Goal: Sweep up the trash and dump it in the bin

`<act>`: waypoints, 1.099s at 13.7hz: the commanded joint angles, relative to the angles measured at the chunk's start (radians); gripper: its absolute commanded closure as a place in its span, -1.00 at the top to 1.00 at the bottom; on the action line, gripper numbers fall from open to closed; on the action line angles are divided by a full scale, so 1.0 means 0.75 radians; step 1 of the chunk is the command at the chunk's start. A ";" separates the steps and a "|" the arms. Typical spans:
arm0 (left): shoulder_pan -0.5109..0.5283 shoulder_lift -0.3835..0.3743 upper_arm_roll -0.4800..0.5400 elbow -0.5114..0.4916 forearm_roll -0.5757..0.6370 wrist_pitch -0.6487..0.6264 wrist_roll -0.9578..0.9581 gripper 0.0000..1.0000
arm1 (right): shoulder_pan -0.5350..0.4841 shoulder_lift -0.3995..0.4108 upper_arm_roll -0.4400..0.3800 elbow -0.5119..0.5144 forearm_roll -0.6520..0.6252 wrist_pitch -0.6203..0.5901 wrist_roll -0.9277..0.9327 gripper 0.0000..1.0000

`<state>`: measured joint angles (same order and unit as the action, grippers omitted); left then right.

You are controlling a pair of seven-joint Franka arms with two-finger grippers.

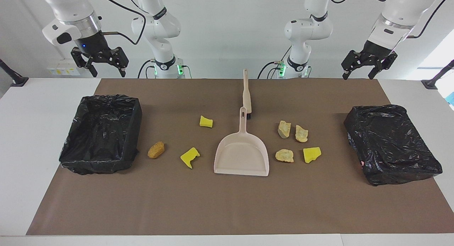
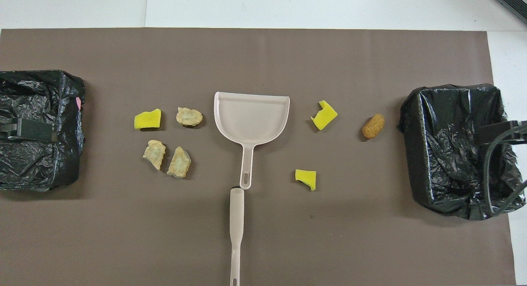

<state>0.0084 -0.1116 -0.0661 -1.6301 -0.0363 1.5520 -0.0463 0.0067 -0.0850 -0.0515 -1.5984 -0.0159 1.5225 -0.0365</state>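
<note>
Facing view, read across. Right gripper (image 1: 100, 63) hangs high above the open lined bin (image 1: 101, 132); jaws released, nothing held. Arm waits. Next along the mat: an orange-brown scrap (image 1: 156, 149) just beside that bin, then two yellow scraps (image 1: 189, 157) (image 1: 206, 121). Middle: beige dustpan (image 1: 242, 157), mouth turned away from the robots, handle pointing toward them. The brush (image 1: 247, 95) lies in line with it, nearer the robots, its head touching the dustpan handle tip; long axis runs straight toward the robots, midway between the two arm bases. Neither gripper looks clearly nearer. Then four scraps in a cluster (image 1: 296, 141), three tan, one yellow. Second bag-covered bin (image 1: 392, 143) at the left arm's end. Left gripper (image 1: 369, 63) hangs above that bin, jaws released, empty, waiting. Nothing swept yet.
</note>
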 commanded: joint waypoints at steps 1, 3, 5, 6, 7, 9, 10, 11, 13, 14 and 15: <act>-0.007 -0.009 0.004 -0.013 -0.007 0.009 0.000 1.00 | -0.001 -0.003 0.007 0.014 0.021 -0.042 0.097 1.00; -0.009 -0.009 0.004 -0.013 -0.007 0.009 0.000 1.00 | -0.001 -0.005 0.007 0.014 0.031 -0.044 0.094 1.00; -0.009 -0.007 0.004 -0.013 -0.007 0.009 -0.002 1.00 | 0.001 -0.011 0.005 0.000 0.036 -0.040 0.100 1.00; -0.009 -0.005 0.002 -0.011 -0.007 0.011 -0.014 1.00 | 0.001 -0.016 0.005 -0.008 0.034 -0.040 0.106 1.00; -0.011 -0.005 -0.004 -0.009 -0.007 0.009 -0.014 1.00 | -0.001 -0.020 0.005 -0.010 0.034 -0.042 0.106 1.00; -0.011 -0.005 -0.026 -0.005 -0.005 0.005 -0.014 1.00 | -0.003 -0.016 0.003 -0.006 0.015 -0.040 0.102 1.00; -0.007 -0.003 -0.024 -0.005 -0.007 0.005 -0.014 1.00 | -0.005 -0.018 0.001 -0.006 0.015 -0.040 0.100 1.00; -0.001 -0.003 -0.024 -0.005 -0.007 0.003 -0.016 1.00 | -0.003 -0.018 0.003 -0.006 0.015 -0.040 0.100 1.00; -0.007 -0.005 -0.024 -0.007 -0.007 0.000 -0.018 1.00 | -0.001 -0.018 0.009 -0.006 0.021 -0.042 0.098 1.00; -0.009 -0.007 -0.024 -0.009 -0.007 0.000 -0.020 1.00 | -0.001 -0.018 0.007 -0.006 0.027 -0.040 0.096 1.00; -0.011 -0.005 -0.026 -0.009 -0.007 0.002 -0.020 1.00 | -0.001 -0.018 0.007 -0.006 0.029 -0.040 0.096 1.00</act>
<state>0.0074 -0.1097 -0.0874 -1.6305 -0.0363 1.5520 -0.0488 0.0078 -0.0850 -0.0482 -1.5984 -0.0084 1.5110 0.0183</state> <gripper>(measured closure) 0.000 0.000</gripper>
